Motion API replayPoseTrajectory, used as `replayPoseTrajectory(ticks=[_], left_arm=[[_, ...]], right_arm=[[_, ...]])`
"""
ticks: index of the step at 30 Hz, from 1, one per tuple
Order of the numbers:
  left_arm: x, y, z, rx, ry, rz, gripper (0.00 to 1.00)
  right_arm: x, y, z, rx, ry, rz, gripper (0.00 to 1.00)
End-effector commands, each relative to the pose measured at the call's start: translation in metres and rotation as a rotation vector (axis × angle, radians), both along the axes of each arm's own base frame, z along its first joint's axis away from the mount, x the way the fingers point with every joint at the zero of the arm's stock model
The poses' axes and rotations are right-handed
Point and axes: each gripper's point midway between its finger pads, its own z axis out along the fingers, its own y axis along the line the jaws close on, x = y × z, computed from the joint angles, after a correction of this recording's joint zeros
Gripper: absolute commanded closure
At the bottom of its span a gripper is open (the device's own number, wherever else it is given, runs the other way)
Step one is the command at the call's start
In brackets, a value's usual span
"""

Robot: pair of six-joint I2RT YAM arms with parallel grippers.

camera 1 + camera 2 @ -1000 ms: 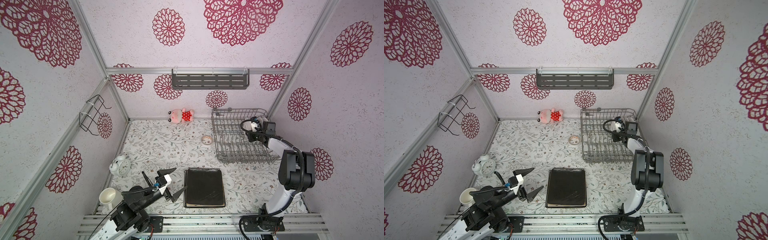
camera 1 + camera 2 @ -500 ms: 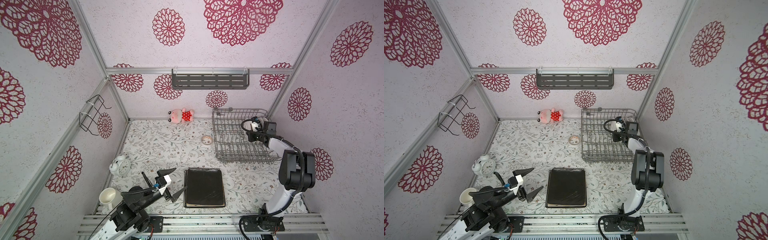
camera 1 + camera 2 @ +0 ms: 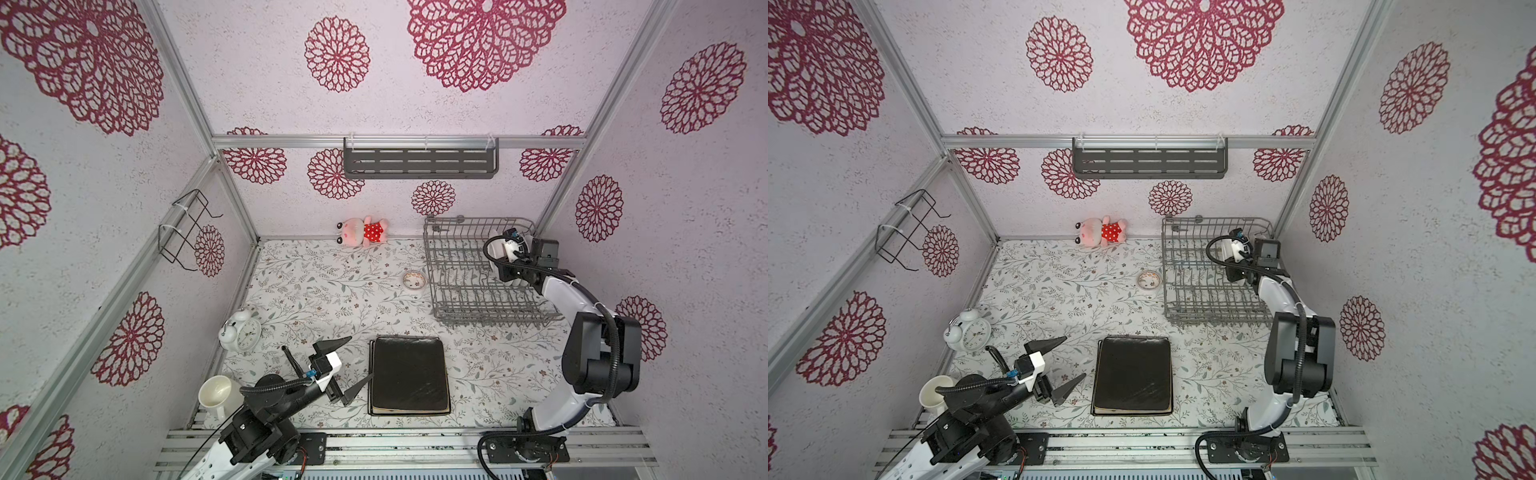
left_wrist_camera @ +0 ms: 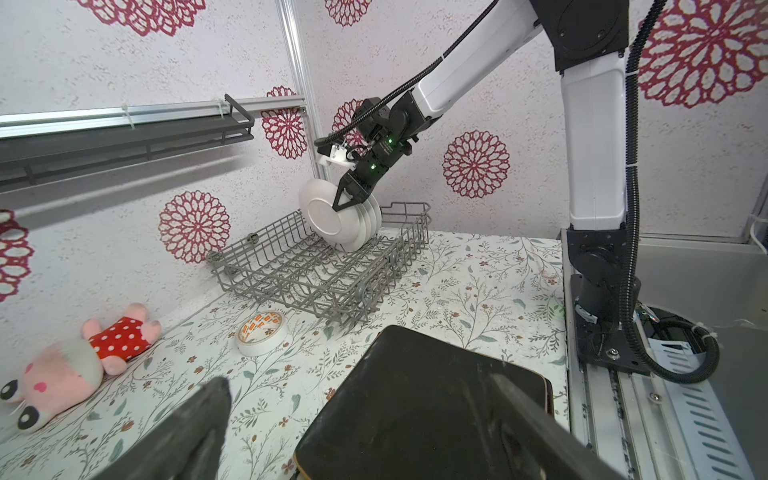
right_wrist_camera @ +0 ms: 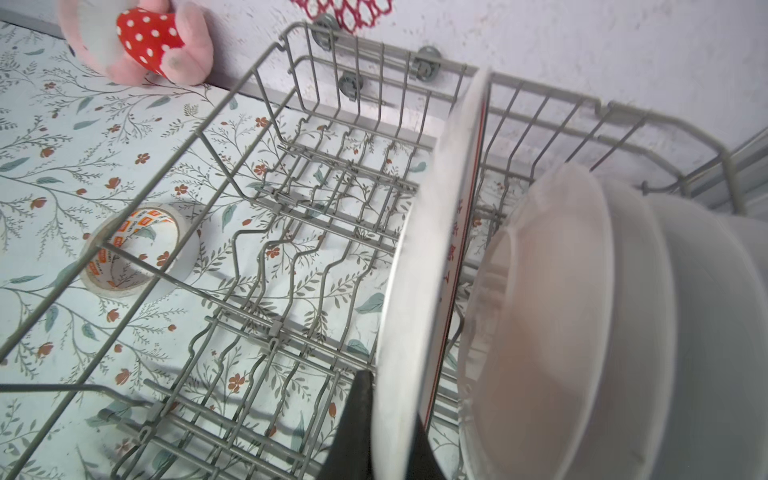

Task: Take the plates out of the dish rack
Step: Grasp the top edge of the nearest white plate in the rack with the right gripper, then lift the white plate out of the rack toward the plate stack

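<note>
Round white plates (image 4: 371, 220) stand on edge in the dish rack (image 4: 291, 272) at the floral tabletop's (image 3: 311, 291) far right corner, backs toward its left edge. The right hand (image 4: 347, 200) pinches the foremost plate (image 4: 322, 218); the left hand (image 3: 361, 357) gapes by the front edge.

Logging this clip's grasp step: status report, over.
Left gripper open, idle beside black square object. Right gripper shut on front round plate in dish rack. More round plates behind it. Nothing seen blocking the lift.

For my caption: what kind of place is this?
Likely a staged robot test cell, not a real kitchen: aluminium frame around patterned walls, two arms bolted to a front rail, one dish rack.
</note>
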Motion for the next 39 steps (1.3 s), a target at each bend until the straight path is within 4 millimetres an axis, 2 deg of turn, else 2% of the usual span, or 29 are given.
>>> replayPoseTrajectory(ticks=[1, 4, 7, 12, 16, 18, 22, 27, 33, 39], left_arm=[[-0.005, -0.002, 0.000, 0.008, -0.030, -0.027, 0.03], [-0.006, -0.002, 0.001, 0.005, -0.035, -0.032, 0.03], [-0.007, -0.001, 0.003, -0.001, -0.043, -0.027, 0.02], [-0.011, 0.003, 0.010, -0.029, -0.077, -0.029, 0.03], [-0.012, 0.004, 0.012, -0.037, -0.083, -0.031, 0.03], [-0.013, 0.003, 0.011, -0.035, -0.084, -0.036, 0.03], [-0.013, 0.005, 0.014, -0.041, -0.094, -0.028, 0.03], [-0.013, 0.007, 0.016, -0.050, -0.100, -0.025, 0.03], [-0.015, 0.008, 0.018, -0.057, -0.106, -0.027, 0.03], [-0.017, 0.007, 0.017, -0.057, -0.099, -0.040, 0.03]], right_arm=[[-0.002, 0.019, 0.076, -0.041, -0.193, 0.098, 0.99], [-0.010, 0.039, 0.091, -0.077, -0.222, 0.155, 0.99], [-0.015, 0.071, 0.107, -0.145, -0.276, 0.229, 0.99], [-0.025, 0.158, 0.108, -0.410, -0.382, 0.449, 1.00], [-0.024, 0.218, 0.111, -0.523, -0.508, 0.559, 1.00], [-0.023, 0.248, 0.106, -0.593, -0.581, 0.610, 1.00], [-0.018, 0.299, 0.082, -0.752, -0.678, 0.688, 1.00], [-0.013, 0.344, 0.029, -0.900, -0.676, 0.805, 1.00], [-0.016, 0.372, -0.024, -1.008, -0.662, 0.918, 1.00], [-0.015, 0.385, -0.055, -1.078, -0.660, 0.975, 1.00]])
